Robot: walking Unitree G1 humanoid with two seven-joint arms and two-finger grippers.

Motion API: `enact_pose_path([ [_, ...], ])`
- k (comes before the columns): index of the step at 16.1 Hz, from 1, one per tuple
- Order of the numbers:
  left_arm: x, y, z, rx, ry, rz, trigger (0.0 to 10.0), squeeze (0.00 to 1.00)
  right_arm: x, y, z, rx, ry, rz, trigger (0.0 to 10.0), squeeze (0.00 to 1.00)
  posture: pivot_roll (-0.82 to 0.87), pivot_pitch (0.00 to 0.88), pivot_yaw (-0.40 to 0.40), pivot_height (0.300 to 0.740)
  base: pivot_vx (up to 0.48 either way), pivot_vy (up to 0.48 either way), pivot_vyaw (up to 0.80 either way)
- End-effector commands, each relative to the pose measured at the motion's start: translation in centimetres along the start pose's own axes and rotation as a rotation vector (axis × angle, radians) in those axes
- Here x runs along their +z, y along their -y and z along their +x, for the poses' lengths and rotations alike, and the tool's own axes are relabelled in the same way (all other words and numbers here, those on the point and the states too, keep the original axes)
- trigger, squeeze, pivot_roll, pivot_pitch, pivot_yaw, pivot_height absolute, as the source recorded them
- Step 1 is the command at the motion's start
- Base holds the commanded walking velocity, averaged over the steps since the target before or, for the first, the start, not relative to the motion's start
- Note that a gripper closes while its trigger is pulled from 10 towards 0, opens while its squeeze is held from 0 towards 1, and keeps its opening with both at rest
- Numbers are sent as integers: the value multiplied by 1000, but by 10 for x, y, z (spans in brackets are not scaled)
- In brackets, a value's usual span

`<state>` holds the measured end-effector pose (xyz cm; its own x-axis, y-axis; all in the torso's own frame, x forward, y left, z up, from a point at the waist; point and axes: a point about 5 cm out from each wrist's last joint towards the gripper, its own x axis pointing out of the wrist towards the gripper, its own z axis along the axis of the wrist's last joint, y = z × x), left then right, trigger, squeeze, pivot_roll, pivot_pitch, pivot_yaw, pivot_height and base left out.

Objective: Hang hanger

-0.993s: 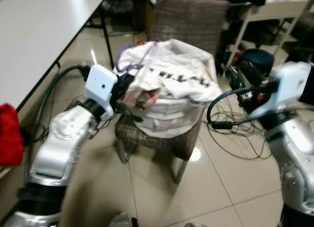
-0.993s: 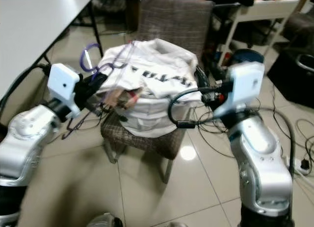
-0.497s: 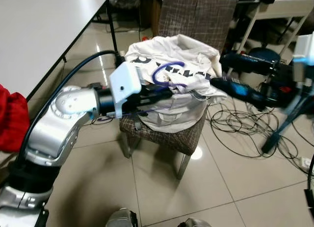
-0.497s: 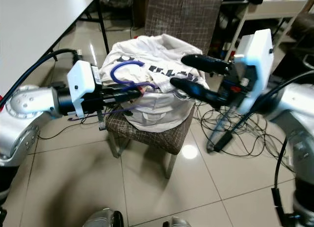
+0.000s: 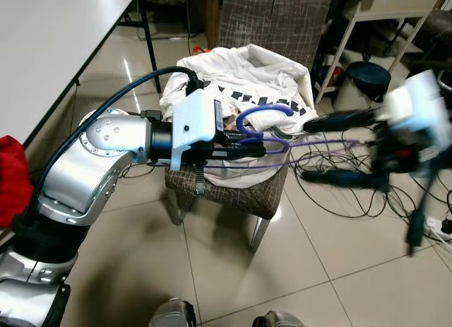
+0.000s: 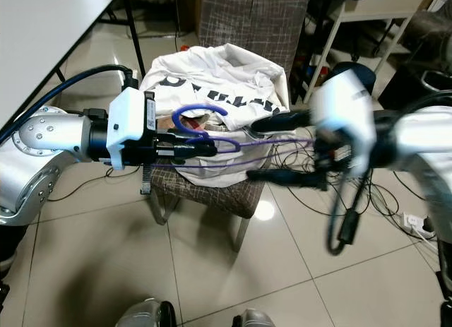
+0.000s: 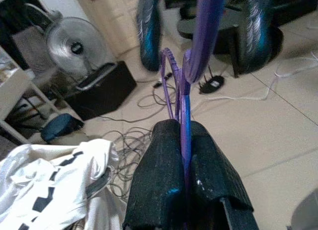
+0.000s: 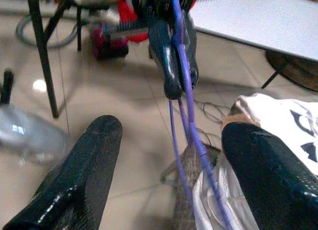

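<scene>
The left gripper (image 5: pixel 260 150) is pinched tight on the purple hanger (image 5: pixel 282 140). It holds the hanger out flat, above the front edge of the chair (image 5: pixel 275 23). The hook curls up over the white shirt (image 5: pixel 247 76) piled on the chair seat.

The right gripper (image 6: pixel 282 149) is wide open. One finger is above the far end of the hanger and one is below it, and the picture is blurry there. I cannot tell if they touch it.

There is bare floor (image 5: pixel 212 270) in front of the chair. Black cables (image 5: pixel 332 193) lie on the floor beside the chair. A white table (image 5: pixel 49 44) stands on the chair's other side.

Half a second ago the hanger lay closer to the shirt, and the right gripper was higher.
</scene>
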<state>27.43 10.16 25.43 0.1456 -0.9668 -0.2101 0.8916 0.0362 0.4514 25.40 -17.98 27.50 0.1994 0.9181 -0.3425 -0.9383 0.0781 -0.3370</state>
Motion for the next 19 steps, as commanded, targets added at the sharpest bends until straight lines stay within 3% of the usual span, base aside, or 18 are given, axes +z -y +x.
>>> enact_pose_path([
  [1,5,2,3,-55,-21,34,10000,0,4,3,4,18,-15,-61,10000,0,-88,104,-22,740,0,0,0],
  [6,-1,3,-1,-105,-88,77,10000,0,14,11,18,81,-27,-114,10000,0,-91,103,-20,740,0,0,0],
  [7,-3,3,0,-112,-98,89,10000,0,15,11,20,108,-27,-115,6275,0,-94,98,-16,740,0,0,0],
  [8,-3,3,1,-112,-96,97,10000,0,15,10,22,133,-33,-114,3961,0,-94,98,-16,740,0,0,0],
  [9,-2,2,2,-109,-88,99,10000,0,14,10,23,143,-42,-112,4078,0,-93,94,-14,740,0,0,0],
  [10,3,0,4,-106,-72,109,10000,0,12,10,26,149,-60,-115,10000,0,-90,90,-14,740,0,0,0],
  [19,11,0,9,-135,-45,140,10000,0,1,14,39,108,-141,-150,10000,0,-89,71,-4,740,0,0,0],
])
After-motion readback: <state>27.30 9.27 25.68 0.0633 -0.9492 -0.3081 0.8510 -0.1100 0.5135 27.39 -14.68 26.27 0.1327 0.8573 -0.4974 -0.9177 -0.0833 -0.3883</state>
